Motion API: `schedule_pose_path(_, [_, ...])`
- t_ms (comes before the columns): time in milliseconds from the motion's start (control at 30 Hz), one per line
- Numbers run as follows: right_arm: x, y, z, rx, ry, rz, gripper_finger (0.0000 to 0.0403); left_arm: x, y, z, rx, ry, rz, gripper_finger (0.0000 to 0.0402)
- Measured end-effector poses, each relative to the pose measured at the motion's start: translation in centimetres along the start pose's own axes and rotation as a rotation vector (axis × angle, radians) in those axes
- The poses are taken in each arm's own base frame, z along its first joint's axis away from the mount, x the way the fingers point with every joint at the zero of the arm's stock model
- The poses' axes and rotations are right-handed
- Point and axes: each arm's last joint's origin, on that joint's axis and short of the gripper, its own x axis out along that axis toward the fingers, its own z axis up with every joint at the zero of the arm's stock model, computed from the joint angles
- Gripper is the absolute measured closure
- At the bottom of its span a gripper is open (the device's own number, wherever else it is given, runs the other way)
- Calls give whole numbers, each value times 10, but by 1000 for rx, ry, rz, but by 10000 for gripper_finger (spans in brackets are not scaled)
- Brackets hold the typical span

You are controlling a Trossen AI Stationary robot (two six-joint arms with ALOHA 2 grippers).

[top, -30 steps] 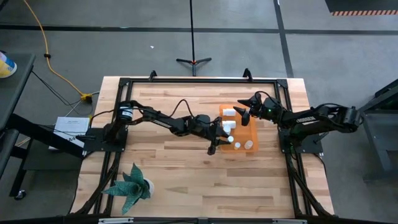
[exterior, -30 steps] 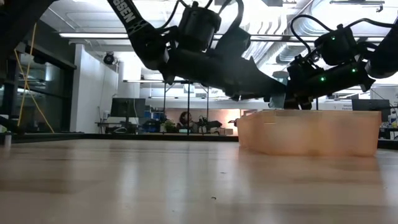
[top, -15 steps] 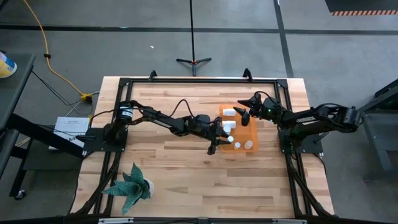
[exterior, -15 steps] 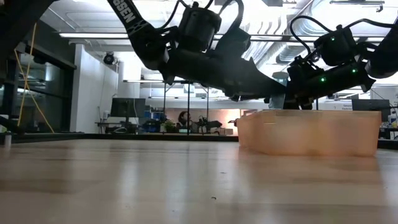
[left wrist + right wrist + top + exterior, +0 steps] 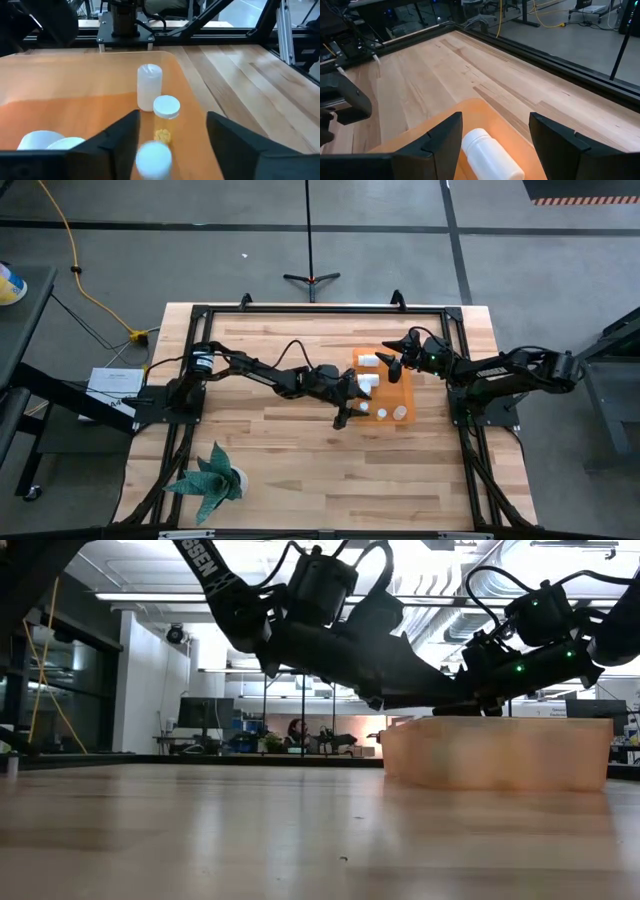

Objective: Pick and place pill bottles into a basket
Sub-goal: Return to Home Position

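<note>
Over the basket (image 5: 407, 384) rim, left claw (image 5: 172, 127) spread, pill bottles (image 5: 149, 86) below it, right claw (image 5: 495, 124) spread too.

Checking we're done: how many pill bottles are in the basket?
6, all in the basket: one pill bottle lying by the right gripper, two by the left gripper, three in a row at the other end. More may hide under it.

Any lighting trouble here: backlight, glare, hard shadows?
Low view: strongly backlit by ceiling lights; left gripper and right gripper, both open at the basket, are silhouettes. High view: even light, soft shadows. Wrist views: no glare on the bottles.
</note>
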Motion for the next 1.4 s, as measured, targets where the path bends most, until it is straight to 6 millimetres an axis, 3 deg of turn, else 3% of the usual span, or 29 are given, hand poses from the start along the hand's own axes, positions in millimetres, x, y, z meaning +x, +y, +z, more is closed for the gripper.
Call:
schedule_pose_path(200, [0,0,0,0,2,0,183,-5,-1,12,89,-35,9,84])
schedule_pose_path(400, [0,0,-1,0,7,-1,183,-25,-3,40,99,-18,63,83])
schedule_pose_path(467, [0,0,-1,0,7,0,183,-36,0,47,99,44,81,101])
schedule_pose_path(633, [0,0,-1,1,11,0,182,-70,21,28,-41,270,49,167])
schedule_pose_path(733, [0,0,-2,1,23,-2,183,-90,21,28,-74,210,25,210])
schedule_pose_path(933, [0,-1,-5,3,53,-7,183,-132,0,19,-35,82,85,298])
schedule_pose_path(1133, [-1,-1,-6,5,60,-8,183,-190,-28,-1,2,-83,161,375])
schedule_pose_path(1400, [-1,1,-3,-3,40,50,183,-259,-66,-31,-56,-217,250,367])
